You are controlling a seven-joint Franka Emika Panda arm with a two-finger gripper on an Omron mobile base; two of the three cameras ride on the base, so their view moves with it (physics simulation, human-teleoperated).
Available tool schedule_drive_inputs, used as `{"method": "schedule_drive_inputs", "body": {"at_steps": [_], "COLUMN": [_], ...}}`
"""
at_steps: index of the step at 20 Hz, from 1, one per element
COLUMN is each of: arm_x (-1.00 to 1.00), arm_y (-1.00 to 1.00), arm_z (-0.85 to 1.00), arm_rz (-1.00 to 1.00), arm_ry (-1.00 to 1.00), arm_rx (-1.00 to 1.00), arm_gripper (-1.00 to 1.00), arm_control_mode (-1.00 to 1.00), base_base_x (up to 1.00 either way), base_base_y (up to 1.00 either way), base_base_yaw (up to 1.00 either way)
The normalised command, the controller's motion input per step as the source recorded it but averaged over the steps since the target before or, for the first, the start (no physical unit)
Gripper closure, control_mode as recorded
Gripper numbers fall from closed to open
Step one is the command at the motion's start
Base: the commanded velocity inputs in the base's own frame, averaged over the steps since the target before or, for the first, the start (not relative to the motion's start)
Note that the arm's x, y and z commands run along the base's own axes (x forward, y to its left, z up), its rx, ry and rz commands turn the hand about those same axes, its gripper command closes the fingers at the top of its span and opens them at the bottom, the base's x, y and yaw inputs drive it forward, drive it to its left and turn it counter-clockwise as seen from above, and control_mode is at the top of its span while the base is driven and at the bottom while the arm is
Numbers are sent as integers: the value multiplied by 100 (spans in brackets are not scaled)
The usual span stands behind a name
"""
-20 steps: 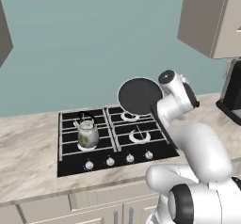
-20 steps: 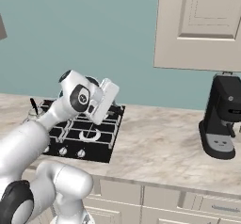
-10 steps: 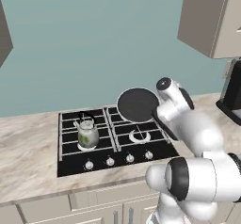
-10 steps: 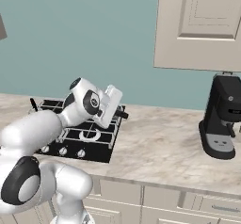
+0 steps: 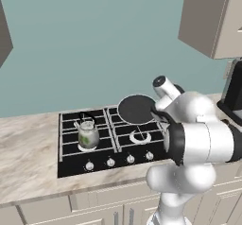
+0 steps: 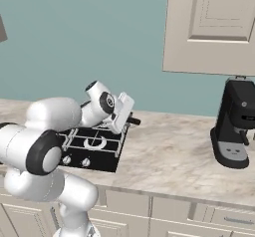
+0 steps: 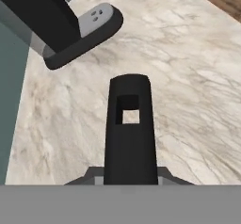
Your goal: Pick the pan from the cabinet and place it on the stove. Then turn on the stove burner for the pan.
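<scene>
pan [image 5: 136, 109] over stove [image 5: 71, 146] rear burner, glass kettle [image 5: 88, 134] beside

Our arm folds low and forward, wrist turned sideways — the gripper [image 7: 130, 173] clamped tight on the pan's black handle [image 7: 130, 124], fingers barely showing.

Since a second ago the pan [image 5: 136, 109] drops from well above the stove [image 5: 71, 151] to just over its rear right burner, and its disc tips from steeply raised toward level. The arm's elbow rises as the wrist goes down. The gripper [image 6: 123, 112] descends with the pan; its fingers [image 7: 91, 174] close a touch tighter on the handle.
</scene>
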Motion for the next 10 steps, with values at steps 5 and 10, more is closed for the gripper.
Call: {"method": "schedule_drive_inputs", "body": {"at_steps": [5,10], "arm_x": [42,37], "arm_y": [-4,-5], "arm_z": [-29,-33], "arm_rz": [0,0], "arm_ry": [9,3], "arm_rx": [0,0], "arm_gripper": [100,100], "arm_control_mode": [-100,-100], "base_base_x": [0,0], "base_base_y": [0,0], "base_base_yaw": [0,0]}}
